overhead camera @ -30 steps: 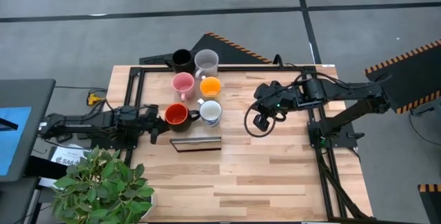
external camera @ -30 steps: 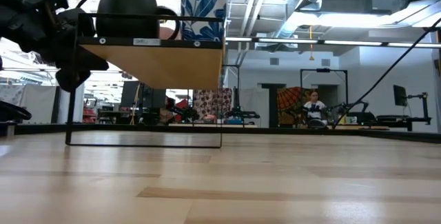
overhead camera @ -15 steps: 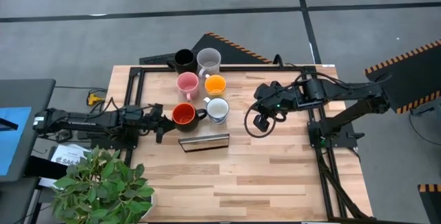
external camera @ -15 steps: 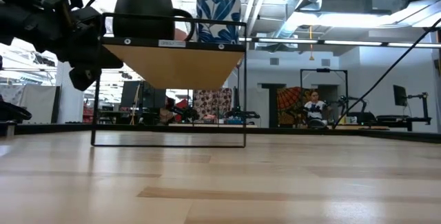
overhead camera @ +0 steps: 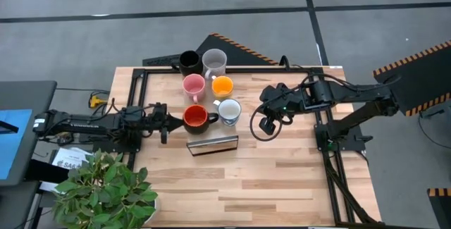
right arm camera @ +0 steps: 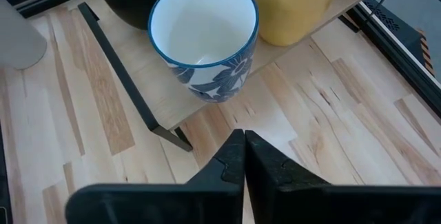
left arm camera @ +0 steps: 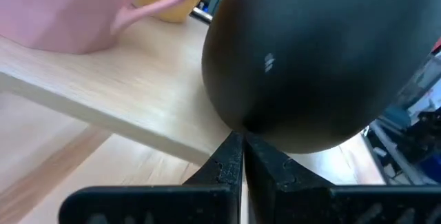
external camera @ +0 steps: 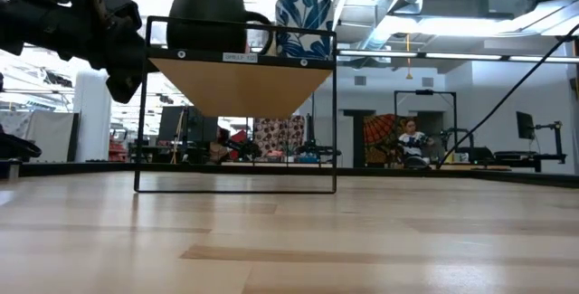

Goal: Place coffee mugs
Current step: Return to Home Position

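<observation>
On shelf (external camera: pixel 240 81): white-blue mug (right arm camera: pixel 204 34) empty, orange-yellow mug (right arm camera: pixel 296 10) just beside. Left jaws, right jaws pressed together.

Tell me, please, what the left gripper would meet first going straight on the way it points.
The red-orange mug on the shelf: its dark side sits just beyond the shut left gripper. Whether they touch is unclear.

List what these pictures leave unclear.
Low view: red-orange mug and white mug mostly block the pink mug and others.
Left wrist view: the red-orange mug is so close that left gripper contact cannot be told.
Right wrist view: beyond the right gripper, the edge cuts the orange-yellow mug.
</observation>
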`<action>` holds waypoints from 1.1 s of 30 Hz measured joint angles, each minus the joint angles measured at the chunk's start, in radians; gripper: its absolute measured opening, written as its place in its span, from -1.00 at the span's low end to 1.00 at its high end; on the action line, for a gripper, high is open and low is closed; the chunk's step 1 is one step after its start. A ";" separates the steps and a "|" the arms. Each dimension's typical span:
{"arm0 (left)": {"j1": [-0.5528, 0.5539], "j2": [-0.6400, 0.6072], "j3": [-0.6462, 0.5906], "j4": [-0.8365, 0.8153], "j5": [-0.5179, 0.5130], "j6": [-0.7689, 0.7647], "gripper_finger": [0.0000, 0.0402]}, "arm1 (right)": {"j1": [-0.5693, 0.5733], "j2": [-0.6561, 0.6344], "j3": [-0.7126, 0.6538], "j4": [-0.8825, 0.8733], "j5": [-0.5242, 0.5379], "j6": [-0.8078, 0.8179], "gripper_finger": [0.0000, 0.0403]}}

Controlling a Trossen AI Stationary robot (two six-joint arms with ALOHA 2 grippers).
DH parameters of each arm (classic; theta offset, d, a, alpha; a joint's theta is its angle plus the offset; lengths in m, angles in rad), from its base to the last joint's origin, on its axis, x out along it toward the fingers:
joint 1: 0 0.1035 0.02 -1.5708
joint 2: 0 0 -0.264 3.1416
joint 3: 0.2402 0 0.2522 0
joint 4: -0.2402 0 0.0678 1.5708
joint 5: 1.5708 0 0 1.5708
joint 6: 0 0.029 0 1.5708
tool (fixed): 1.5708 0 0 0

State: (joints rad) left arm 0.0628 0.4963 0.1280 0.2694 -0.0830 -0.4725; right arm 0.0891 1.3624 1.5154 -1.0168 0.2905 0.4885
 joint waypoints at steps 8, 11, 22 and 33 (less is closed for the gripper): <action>0.000 -0.061 -0.053 -0.015 0.006 -0.002 -1.00 | 0.000 0.000 0.000 0.000 0.000 0.001 -0.90; 0.000 -0.106 -0.066 -0.033 -0.008 -0.003 -1.00 | 0.000 0.000 0.000 0.000 0.000 0.001 -0.91; 0.000 -0.265 -0.067 -0.091 -0.035 0.092 -1.00 | 0.000 0.000 0.000 0.000 -0.001 0.012 -0.90; 0.000 -0.495 -0.068 -0.263 -0.035 0.139 -1.00 | 0.000 0.000 0.000 0.000 -0.005 0.039 -0.83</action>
State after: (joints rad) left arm 0.0628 0.0009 0.0602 0.0060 -0.1183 -0.3331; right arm 0.0891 1.3628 1.5154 -1.0170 0.2859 0.5272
